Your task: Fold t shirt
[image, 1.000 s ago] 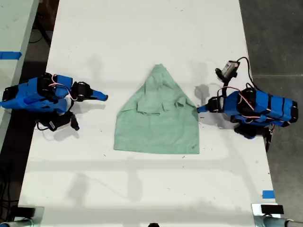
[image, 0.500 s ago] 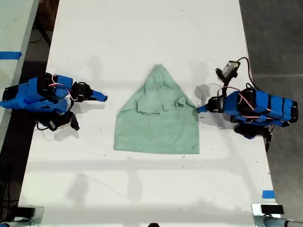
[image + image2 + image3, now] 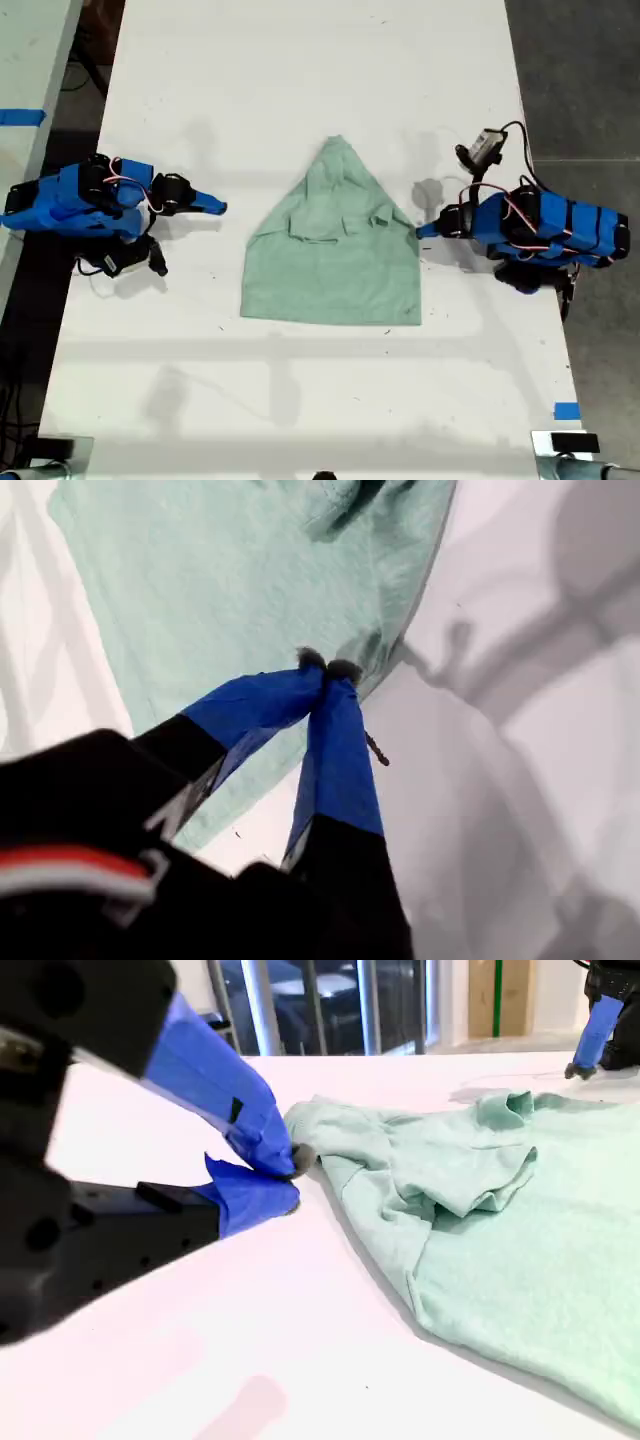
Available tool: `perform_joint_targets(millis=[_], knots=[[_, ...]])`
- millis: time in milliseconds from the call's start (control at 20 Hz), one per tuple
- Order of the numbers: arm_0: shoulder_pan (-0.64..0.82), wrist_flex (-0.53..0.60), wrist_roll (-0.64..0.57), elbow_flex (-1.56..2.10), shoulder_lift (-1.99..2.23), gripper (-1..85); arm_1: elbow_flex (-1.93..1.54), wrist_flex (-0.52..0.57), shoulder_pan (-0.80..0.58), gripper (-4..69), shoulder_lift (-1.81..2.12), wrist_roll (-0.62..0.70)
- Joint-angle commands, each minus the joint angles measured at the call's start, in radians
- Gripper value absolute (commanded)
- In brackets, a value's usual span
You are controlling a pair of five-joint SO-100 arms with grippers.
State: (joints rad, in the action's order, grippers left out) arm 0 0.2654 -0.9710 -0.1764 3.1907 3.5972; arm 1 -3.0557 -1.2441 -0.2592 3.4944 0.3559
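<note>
The t shirt (image 3: 333,260) is lying mid-counter (image 3: 300,80), partly folded. In the exterior view, my first gripper (image 3: 422,230) is touching its 3 o'clock edge, jaws together, perhaps nipping cloth. My second gripper (image 3: 220,207) is sitting apart at 9 o'clock, jaws closed on nothing.

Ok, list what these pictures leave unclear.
- Whether my first gripper pinches the t shirt: its shut tips cover the hem in the first wrist view.
- The shirt's folded-under layers: top cloth hides them, exterior view.
- My second gripper's gap to the shirt: low angle, second wrist view.
</note>
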Motion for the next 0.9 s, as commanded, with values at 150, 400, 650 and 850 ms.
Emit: perform_joint_targets(millis=[150,400,650,850], knots=[[0.021,-0.002,0.021,0.003,0.008,0.0,-0.055,0.012,0.005,0.0,0.017,-0.014],[0.023,-0.003,0.021,0.003,0.008,0.0,-0.055,0.028,0.008,-0.1,0.017,0.017],[0.021,-0.006,0.025,0.003,0.008,0.0,-0.055,0.029,0.012,-0.1,0.017,0.020],[0.023,-0.006,0.025,0.003,0.008,0.0,-0.055,0.034,0.014,-0.1,0.017,0.028]])
